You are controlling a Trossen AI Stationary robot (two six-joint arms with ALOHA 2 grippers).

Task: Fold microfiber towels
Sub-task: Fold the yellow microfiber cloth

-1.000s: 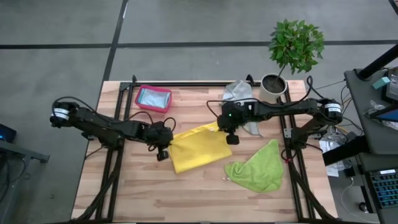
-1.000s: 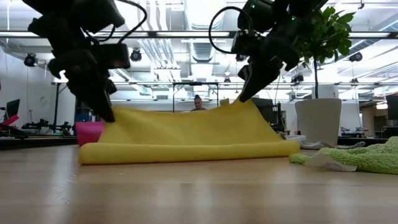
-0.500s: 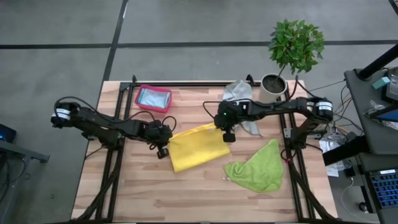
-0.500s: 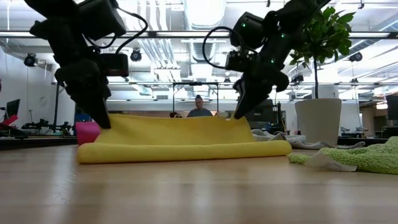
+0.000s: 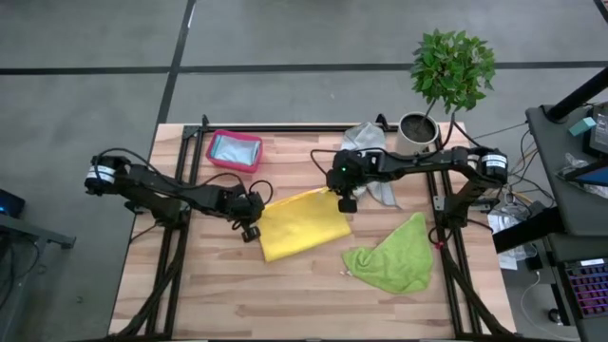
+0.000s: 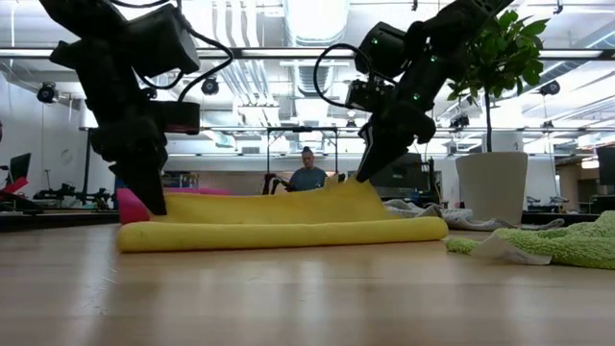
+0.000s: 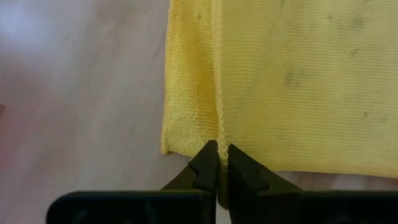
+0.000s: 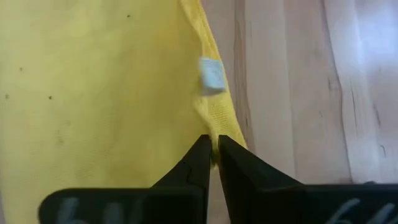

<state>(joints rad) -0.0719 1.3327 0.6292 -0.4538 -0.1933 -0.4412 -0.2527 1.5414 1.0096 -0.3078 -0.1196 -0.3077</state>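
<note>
A yellow towel [image 5: 299, 223] lies folded over itself in the middle of the table, its fold toward the near edge [image 6: 288, 234]. My left gripper [image 5: 252, 226] is shut on its left end, down close to the table. My right gripper [image 5: 347, 202] is shut on its far right corner. A lime green towel [image 5: 391, 255] lies crumpled to the right. A grey towel [image 5: 366, 142] lies bunched at the far side, by the plant pot. A light blue towel [image 5: 234, 148] sits in the pink bin [image 5: 211, 152]. My left gripper pinches the upper layer's hemmed edge [image 7: 219, 144] between its two fingers at the towel's left end. The fingers slant down from above and from the left. The held edge sits low, just over the lower layer [image 7: 186, 112] that lies on the table. My right gripper pinches the upper layer's edge [image 8: 214, 132] just below the white label [image 8: 211, 74], at the far right corner. It comes slanting down from above. That corner [image 6: 356, 185] stands raised a little, and the cloth slopes down from it onto the lower layer.
A potted plant [image 5: 446, 76] stands at the far right corner, close behind the grey towel. Bare wood [image 5: 285, 294] stretches along the near side of the table. A person sits in the room beyond the table [image 6: 307, 178].
Both grippers have sunk with the yellow towel's upper layer, and my right one has also gone toward the far left. The layer, held up like a sheet before, now lies nearly flat on the lower one; only its right corner stays raised.
</note>
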